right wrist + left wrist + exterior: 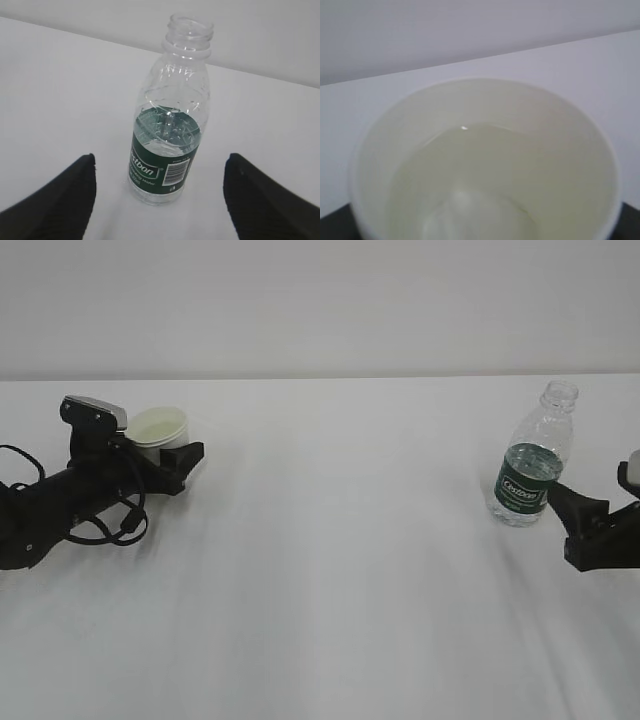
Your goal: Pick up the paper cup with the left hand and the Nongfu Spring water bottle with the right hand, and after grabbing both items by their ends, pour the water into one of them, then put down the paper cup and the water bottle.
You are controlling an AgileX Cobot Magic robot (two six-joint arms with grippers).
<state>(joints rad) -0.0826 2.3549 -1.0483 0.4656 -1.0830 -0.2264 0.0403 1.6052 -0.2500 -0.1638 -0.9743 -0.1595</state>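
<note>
The paper cup stands upright on the white table at the far left and holds some water. My left gripper lies low around it. Its black fingers show only at the bottom corners of the left wrist view, outside the cup's rim. At the far right the C'estbon water bottle stands upright and uncapped, with water up to its green label. My right gripper is open just right of it. Both of its fingers stand well clear of the bottle.
The white table stretches between the two arms, with a pale wall behind its far edge. The left arm's black cables loop onto the table beside the cup.
</note>
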